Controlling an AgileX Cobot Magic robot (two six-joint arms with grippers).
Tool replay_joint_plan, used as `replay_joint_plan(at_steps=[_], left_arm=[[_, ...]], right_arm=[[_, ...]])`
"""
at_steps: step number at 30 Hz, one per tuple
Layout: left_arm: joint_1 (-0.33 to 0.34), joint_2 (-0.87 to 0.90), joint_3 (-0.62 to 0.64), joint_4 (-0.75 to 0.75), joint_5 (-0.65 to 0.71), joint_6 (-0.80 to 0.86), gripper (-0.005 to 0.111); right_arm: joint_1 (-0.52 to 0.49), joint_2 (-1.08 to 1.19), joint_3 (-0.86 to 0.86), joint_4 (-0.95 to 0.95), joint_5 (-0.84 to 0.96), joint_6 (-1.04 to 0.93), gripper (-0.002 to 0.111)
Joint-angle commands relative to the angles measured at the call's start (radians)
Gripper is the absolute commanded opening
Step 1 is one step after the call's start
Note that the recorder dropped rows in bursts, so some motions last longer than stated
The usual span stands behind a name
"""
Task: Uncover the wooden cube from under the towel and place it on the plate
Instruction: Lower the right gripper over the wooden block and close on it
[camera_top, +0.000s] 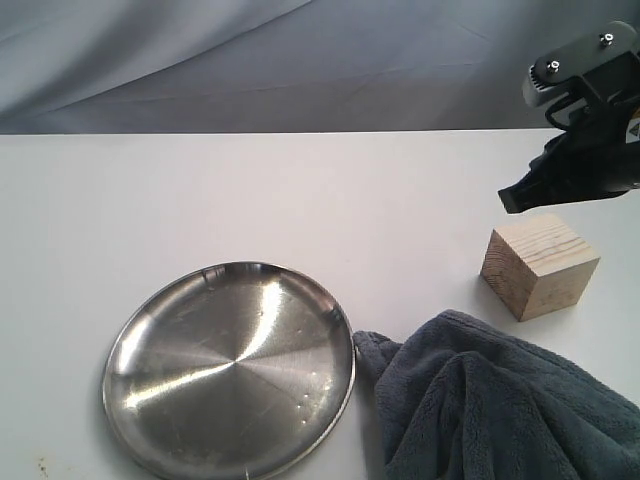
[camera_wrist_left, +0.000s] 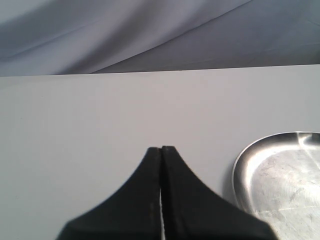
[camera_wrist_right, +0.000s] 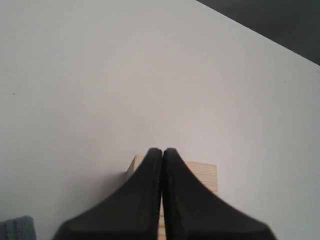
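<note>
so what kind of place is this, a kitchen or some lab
Probably a robot lab test bench, not a kitchen: a plain white table, a draped grey cloth backdrop, and only staged props, the plate, wooden cube and towel.

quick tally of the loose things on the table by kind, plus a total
wooden cube: 1
towel: 1
plate: 1
total: 3
</note>
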Motion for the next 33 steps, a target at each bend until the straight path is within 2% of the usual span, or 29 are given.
replay_joint_plan(at_steps=[1,4,6,9,11,12,23,29,33], left_arm=[[0.001,-0.003,0.003,-0.006,-0.011,-0.002,0.0],[0.001,-0.003,0.003,-0.006,-0.011,-0.002,0.0],[0.001,-0.003,0.003,-0.006,-0.011,-0.002,0.0],[0.001,-0.003,0.003,-0.006,-0.011,-0.002,0.0],[0.001,-0.003,0.003,-0.006,-0.011,-0.002,0.0],[0.001,-0.003,0.003,-0.006,-0.011,-0.002,0.0],[0.001,-0.003,0.003,-0.006,-0.011,-0.002,0.0],[0.001,-0.003,0.003,-0.006,-0.011,-0.002,0.0],[0.001,-0.003,0.003,-0.006,-0.011,-0.002,0.0]], right_arm=[[-0.008,0.003,-0.006,0.02,-0.001,0.021,0.0],[-0.008,0.003,-0.006,0.02,-0.023,0.032,0.005],[-0.008,0.003,-0.006,0.02,-0.019,0.032,0.017],[-0.008,0.003,-0.006,0.003,0.018,0.032,0.054],[-0.008,0.008,-0.004,-0.016,0.028,0.03,0.09],[-0.008,0.01,-0.004,-0.016,0.031,0.03,0.103],[-0.008,0.129,-0.004,-0.016,0.033,0.022,0.105],[-0.008,0.199,-0.004,-0.02,-0.027,0.047,0.105],[-0.011,0.221,-0.004,-0.131,-0.043,0.132,0.105]])
